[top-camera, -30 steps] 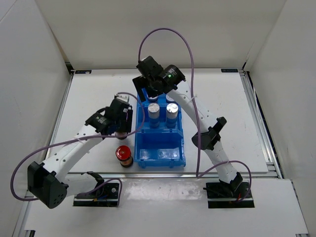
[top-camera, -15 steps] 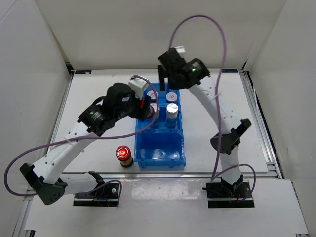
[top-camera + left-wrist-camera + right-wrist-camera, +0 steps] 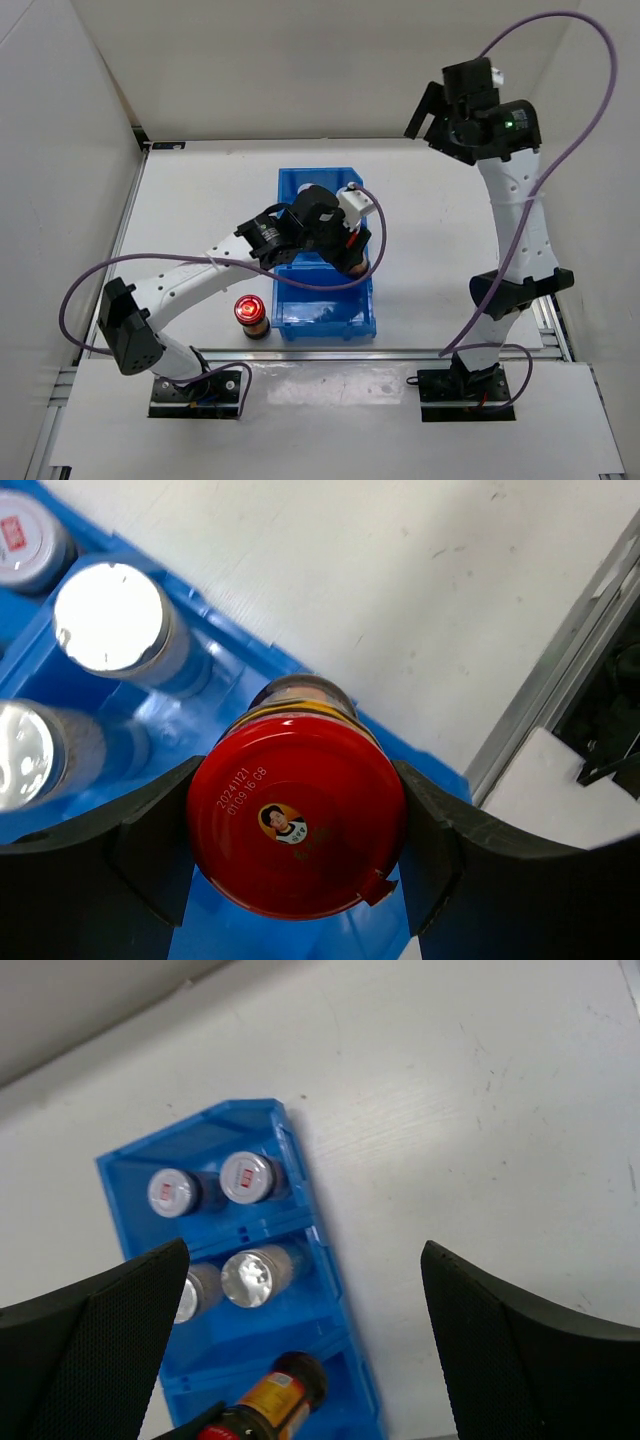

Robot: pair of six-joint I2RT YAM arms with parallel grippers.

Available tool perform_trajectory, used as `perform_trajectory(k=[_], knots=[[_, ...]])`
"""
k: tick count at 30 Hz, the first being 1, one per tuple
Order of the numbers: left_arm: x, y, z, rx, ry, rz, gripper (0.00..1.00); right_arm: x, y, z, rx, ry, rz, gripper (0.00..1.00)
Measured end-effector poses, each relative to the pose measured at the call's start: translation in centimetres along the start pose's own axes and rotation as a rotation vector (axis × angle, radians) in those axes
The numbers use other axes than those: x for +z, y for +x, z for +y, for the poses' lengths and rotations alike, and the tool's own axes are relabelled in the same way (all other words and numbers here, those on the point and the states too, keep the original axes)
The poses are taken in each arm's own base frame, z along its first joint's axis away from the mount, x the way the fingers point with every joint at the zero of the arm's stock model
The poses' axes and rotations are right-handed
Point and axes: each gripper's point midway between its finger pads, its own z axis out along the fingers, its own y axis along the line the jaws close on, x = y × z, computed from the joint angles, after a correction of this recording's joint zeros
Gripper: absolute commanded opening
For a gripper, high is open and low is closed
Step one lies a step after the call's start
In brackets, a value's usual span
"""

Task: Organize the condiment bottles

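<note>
The left gripper (image 3: 297, 825) clamps a red-capped jar (image 3: 300, 780) over the blue bin's (image 3: 300, 1175) lowest compartment. Its cap shows a portrait logo and a code starting 2024. Four silver-capped jars (image 3: 247, 1175) fill the upper compartments, one half hidden. The right gripper (image 3: 305, 1250) is spread wide.

Robot lab cell, white enclosure walls (image 3: 300, 60), aluminium-framed table (image 3: 200, 190)

Jar (image 3: 203, 1295) part-hidden behind finger (image 3: 100, 1340) of right hand (image 3: 305, 1250), likely silver-capped.
</note>
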Motion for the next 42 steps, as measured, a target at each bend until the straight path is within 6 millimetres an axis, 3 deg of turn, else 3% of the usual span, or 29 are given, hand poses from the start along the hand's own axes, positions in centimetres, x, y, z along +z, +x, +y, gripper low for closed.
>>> perform_trajectory(k=[4,8,13,18,26,31,36,42], knots=[[0.9,-0.5,-1.2,0.022,0.017,-0.04,0.11,-1.2,-2.2,0.0,0.037,-0.093,-0.022,1.0],[2.1,-1.0,-2.0,0.018,0.025,-0.063,0.11,-1.8,-2.8,0.1,0.026,-0.187,0.006,1.0],[4.8,1.8,-4.2,0.056,0.028,0.058,0.11,-1.4,-3.1,-0.5,-0.013,-0.232,0.034,1.0],[4.9,3.6,-5.5,0.141,0.011,0.191,0.11,-0.2,-3.0,-0.8,-0.03,-0.247,0.064,1.0],[2.7,2.0,-4.9,0.175,-0.058,0.185,0.11,2.5,-2.2,0.6,-0.041,-0.289,0.133,1.0],[1.8,2.4,-4.5,0.178,-0.082,0.166,0.11,2.6,-2.0,0.8,-0.044,-0.3,0.143,1.0],[1.5,6.0,-2.6,0.136,-0.099,0.204,0.11,2.6,-2.0,0.8,-0.044,-0.303,0.144,1.0],[2.7,9.9,-0.8,0.085,-0.119,0.262,0.11,2.8,-1.7,0.7,-0.042,-0.297,0.156,1.0]])
